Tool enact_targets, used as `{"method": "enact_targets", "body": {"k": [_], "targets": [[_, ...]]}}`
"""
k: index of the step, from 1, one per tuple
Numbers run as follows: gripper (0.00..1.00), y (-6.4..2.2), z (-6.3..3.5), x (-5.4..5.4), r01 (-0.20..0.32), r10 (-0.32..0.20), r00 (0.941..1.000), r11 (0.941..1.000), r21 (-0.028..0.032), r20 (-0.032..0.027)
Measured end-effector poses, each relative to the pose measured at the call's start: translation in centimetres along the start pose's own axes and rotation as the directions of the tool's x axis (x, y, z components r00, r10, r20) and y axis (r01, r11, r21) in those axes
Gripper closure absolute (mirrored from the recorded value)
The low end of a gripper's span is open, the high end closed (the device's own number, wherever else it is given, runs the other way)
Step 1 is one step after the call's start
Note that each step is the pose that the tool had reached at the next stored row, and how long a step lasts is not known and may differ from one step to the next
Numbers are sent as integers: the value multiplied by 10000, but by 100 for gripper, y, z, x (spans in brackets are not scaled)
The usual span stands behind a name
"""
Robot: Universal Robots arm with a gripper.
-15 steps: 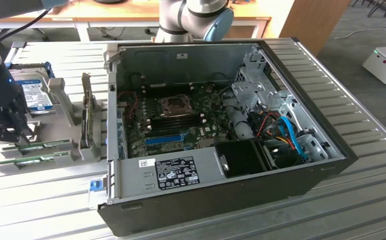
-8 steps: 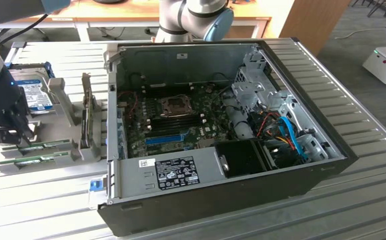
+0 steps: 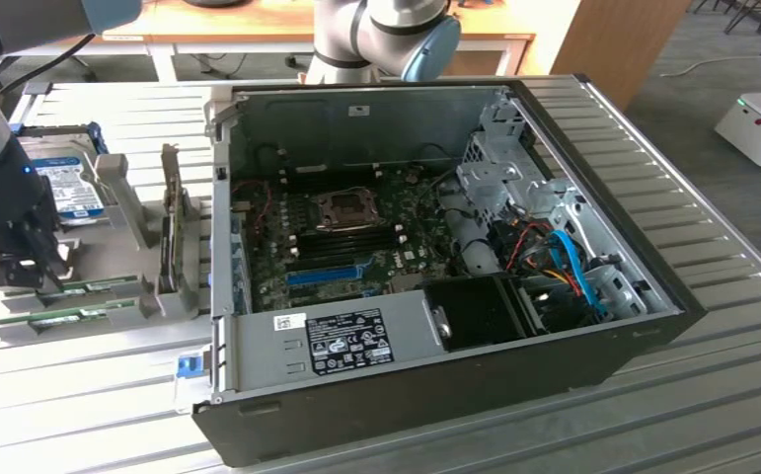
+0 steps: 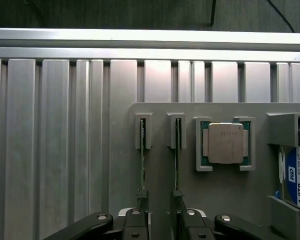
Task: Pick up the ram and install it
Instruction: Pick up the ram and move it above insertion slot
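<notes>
Ram stick (image 4: 142, 160) stands on edge in a grey holder (image 4: 160, 125) on the bench (image 4: 55, 140), with a second stick (image 4: 176, 160) beside it, both just below the end effector (image 4: 158, 196). Its fingers are spread apart and hold nothing.

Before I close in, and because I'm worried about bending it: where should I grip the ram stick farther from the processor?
Probably across its two flat faces, along the free top edge, coming straight down: the ram stands on edge in the grey holder.

It is looking like a robotics lab: a robot arm (image 3: 380, 39) and an opened computer case (image 3: 525, 395) are sitting on a slatted aluminium worktop (image 3: 696, 415), wooden desks (image 3: 249, 25) standing behind.
</notes>
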State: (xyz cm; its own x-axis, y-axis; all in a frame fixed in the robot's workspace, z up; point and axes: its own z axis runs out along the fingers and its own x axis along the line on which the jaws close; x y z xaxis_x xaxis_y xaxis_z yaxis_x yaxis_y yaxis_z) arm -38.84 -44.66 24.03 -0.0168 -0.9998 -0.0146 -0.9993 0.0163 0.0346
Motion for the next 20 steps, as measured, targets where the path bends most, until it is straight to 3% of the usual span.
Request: {"method": "enact_targets", "body": {"k": [20], "targets": [[69, -4, 117, 4, 0, 0, 10000, 10000, 0, 0]]}}
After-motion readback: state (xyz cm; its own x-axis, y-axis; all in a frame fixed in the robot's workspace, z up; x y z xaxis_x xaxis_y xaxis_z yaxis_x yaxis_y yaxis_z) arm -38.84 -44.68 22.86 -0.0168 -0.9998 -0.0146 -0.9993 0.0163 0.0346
